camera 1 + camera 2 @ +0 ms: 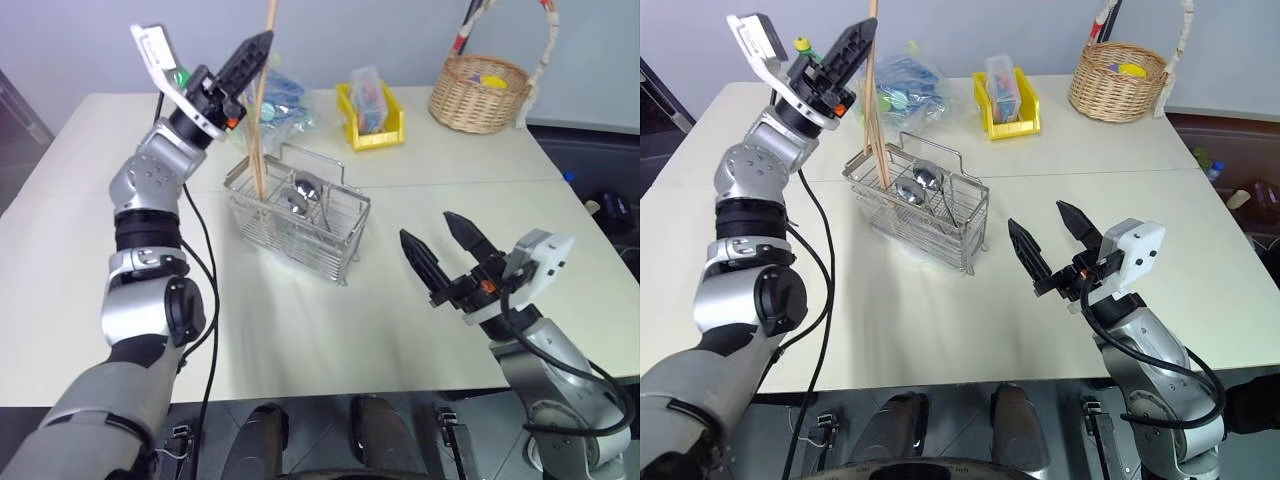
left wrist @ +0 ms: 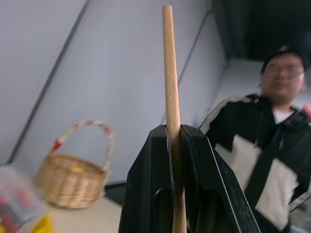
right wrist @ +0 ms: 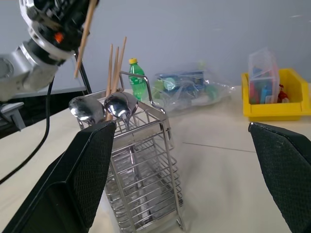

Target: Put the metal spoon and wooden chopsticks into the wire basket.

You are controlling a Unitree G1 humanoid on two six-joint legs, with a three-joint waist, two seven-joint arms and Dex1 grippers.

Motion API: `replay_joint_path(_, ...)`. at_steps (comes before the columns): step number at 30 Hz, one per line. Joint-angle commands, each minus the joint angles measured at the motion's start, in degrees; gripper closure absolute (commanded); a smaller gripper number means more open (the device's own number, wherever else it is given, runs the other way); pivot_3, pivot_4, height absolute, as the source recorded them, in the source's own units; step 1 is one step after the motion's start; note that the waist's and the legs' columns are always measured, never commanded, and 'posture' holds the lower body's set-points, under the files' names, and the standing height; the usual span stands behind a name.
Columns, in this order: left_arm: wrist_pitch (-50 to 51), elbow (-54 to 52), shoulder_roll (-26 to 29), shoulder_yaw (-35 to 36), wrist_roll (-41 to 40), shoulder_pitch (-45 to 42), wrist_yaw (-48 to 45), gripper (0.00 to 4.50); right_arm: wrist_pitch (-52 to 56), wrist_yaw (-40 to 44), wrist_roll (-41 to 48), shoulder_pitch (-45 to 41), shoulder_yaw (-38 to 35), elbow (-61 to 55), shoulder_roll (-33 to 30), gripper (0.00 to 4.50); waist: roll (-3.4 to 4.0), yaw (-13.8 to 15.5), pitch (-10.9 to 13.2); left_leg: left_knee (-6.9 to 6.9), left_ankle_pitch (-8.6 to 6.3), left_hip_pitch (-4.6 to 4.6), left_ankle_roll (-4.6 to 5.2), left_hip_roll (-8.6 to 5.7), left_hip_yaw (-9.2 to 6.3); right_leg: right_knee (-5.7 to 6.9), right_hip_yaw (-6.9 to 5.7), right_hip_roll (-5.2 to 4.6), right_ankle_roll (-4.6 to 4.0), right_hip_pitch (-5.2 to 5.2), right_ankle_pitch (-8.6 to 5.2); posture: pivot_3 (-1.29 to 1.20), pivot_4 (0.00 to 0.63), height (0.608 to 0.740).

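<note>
The wire basket (image 1: 300, 222) stands mid-table, left of centre. Two metal spoons (image 1: 305, 186) stand in it, bowls up, and in the right wrist view three wooden chopsticks (image 3: 115, 63) stand beside them at its left end. My left gripper (image 1: 262, 42) is raised above that end, shut on another wooden chopstick (image 2: 170, 73). This stick hangs nearly upright, its lower tip (image 3: 76, 74) in the air close by the basket's rim. My right gripper (image 1: 428, 226) hovers open and empty over the table to the right of the basket.
A yellow plastic bin (image 1: 372, 128) and a clear bag of blue items (image 1: 285, 100) lie behind the basket, with a green bottle (image 3: 136, 73) near them. A wicker basket (image 1: 480, 95) sits at the back right. A person (image 2: 272, 145) stands beyond the table.
</note>
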Motion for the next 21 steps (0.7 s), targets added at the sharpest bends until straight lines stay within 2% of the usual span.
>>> replay_joint_path(1,-7.88,-2.39,-0.95,-0.76,3.59,1.93,2.57,4.49,0.21,1.05,0.6,-0.08,0.62,-2.78,-1.46,0.0,0.01,0.04,-0.01,0.01,0.0,0.02,0.0,0.0,0.01,0.0,0.02,0.0,0.0,0.02,0.0,0.0,0.15,0.74)
replay_joint_path(6,-13.42,-1.67,-2.21,-0.56,5.54,3.59,4.69,4.49,2.07,2.65,3.61,0.24,-0.06,-3.23,-3.89,0.0,0.0,0.39,0.0,0.02,0.0,-0.02,0.0,0.0,0.0,-0.03,0.01,0.0,0.0,0.01,0.0,0.0,0.15,0.74)
replay_joint_path(12,-16.34,-1.08,-3.38,-0.88,6.16,4.68,4.9,4.49,3.44,4.01,5.64,0.14,-0.69,-2.97,-6.78,0.0,0.0,1.39,0.0,0.03,0.0,-0.03,0.0,-0.01,0.02,-0.07,0.02,0.0,0.0,0.03,0.0,0.0,0.15,0.74)
replay_joint_path(21,-18.97,-4.49,-6.21,-1.98,6.99,8.29,6.9,4.49,5.82,6.64,9.47,1.16,-0.69,-5.19,-11.03,0.0,-0.01,1.41,0.01,0.04,-0.01,-0.04,0.01,-0.02,0.02,-0.14,0.01,-0.01,0.01,0.07,0.01,0.0,0.15,0.74)
